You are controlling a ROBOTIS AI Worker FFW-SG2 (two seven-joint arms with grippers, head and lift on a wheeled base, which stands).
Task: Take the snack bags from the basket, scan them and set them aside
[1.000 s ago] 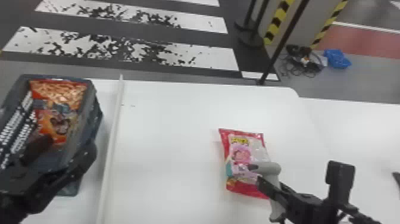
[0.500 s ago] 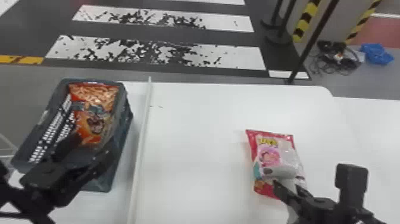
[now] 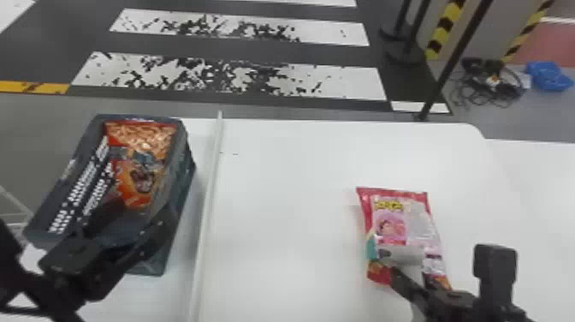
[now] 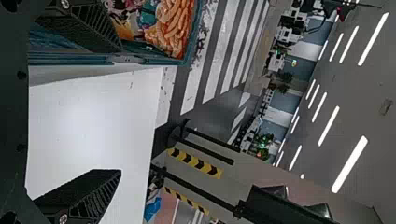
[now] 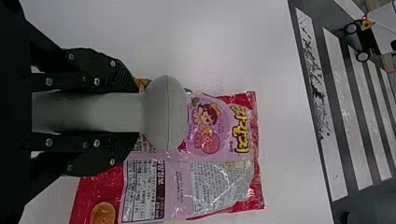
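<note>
My left gripper (image 3: 122,237) stands over the near part of the dark basket (image 3: 182,188), which holds orange snack bags (image 3: 139,180). In the left wrist view that gripper (image 4: 100,112) is open, one finger beside the basket's wall (image 4: 98,58) and the other over the white table, nothing between them. On the right, my right gripper (image 3: 410,284) holds a grey scanner (image 3: 400,253) above a red and pink snack bag (image 3: 391,222) lying on the table. The right wrist view has the gripper (image 5: 116,112) shut on the scanner's handle, its rounded head (image 5: 167,112) covering part of the bag (image 5: 219,135).
A thin pale strip (image 3: 207,192) runs front to back on the white table (image 3: 282,214), between basket and bag. Beyond the far edge are a striped floor, a dark pole (image 3: 453,60), cables and a blue item (image 3: 547,77).
The head view has turned left, so basket, table and bag appear farther right. The scanner in my right gripper has moved left relative to the bag and now covers more of its middle.
</note>
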